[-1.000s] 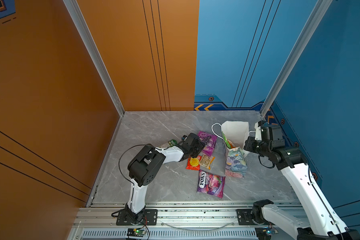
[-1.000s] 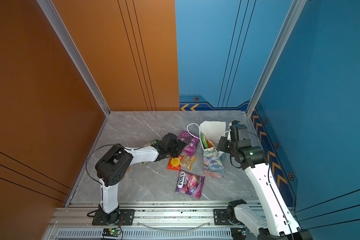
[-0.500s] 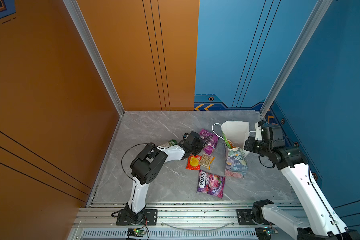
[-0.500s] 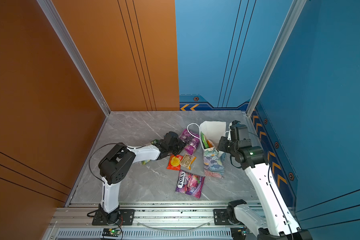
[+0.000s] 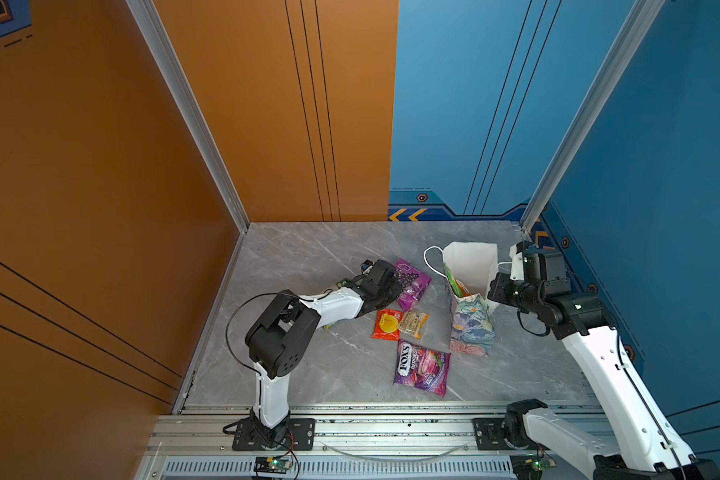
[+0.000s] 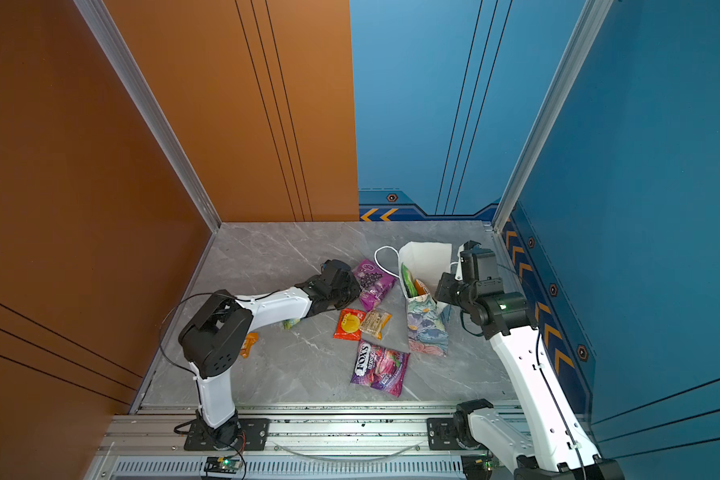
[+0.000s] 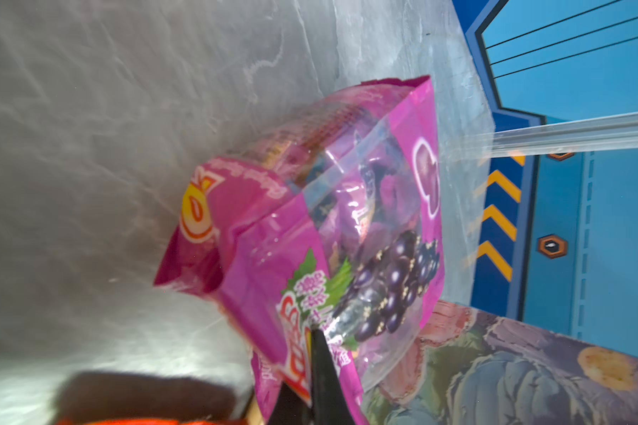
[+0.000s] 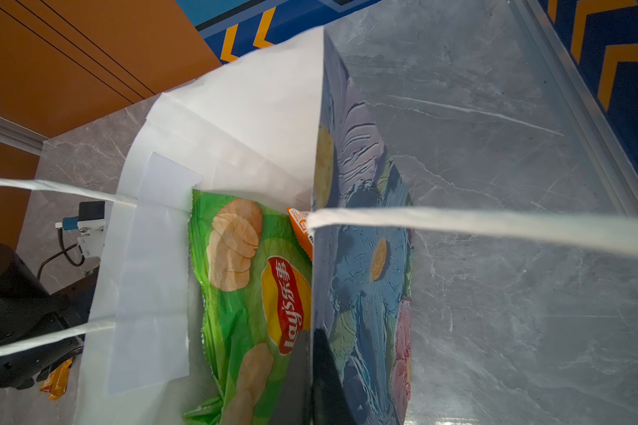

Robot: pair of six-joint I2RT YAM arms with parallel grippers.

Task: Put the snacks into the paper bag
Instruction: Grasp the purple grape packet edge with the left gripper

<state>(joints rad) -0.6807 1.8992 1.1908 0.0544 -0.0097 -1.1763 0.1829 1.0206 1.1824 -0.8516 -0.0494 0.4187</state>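
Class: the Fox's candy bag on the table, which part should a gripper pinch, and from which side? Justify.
Probably pinch the Fox's bag by its thin near edge, from above at the front: it lies flat with a puffy middle, and the red packet crowds its far edge.

I see: chip bag (image 8: pixel 244 294) in paper bag (image 5: pixel 470 328), far right | grape packet (image 5: pixel 412 282) just left of it | bar packet (image 5: pixel 413 324) nearer | FOXS packet (image 5: pixel 422 368) nearest me

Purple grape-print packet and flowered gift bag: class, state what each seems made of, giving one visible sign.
The purple grape-print packet looks like thin glossy plastic film: it crinkles, glints and has a see-through window. The flowered gift bag looks like matt paper, white inside, with sharp fold creases.
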